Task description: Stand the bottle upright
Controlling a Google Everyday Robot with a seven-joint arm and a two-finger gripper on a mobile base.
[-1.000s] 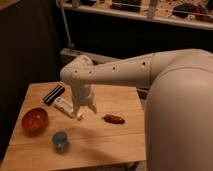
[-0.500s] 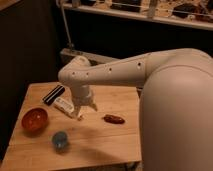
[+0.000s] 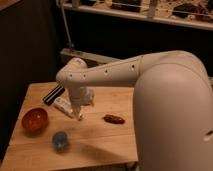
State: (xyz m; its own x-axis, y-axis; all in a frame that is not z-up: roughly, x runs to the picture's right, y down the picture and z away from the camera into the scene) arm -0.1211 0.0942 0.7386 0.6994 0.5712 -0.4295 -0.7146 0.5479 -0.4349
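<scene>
The red bowl (image 3: 34,120) is set by the table's (image 3: 100,142) left edge; the lying bottle (image 3: 62,105) is partly hidden by the part-open gripper (image 3: 79,115), nothing gripped.

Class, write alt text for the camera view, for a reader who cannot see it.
A white robot arm reaches over a wooden table, its open gripper by one end of a white bottle lying on its side. Nearby: red bowl, black bar, red-brown piece.
</scene>
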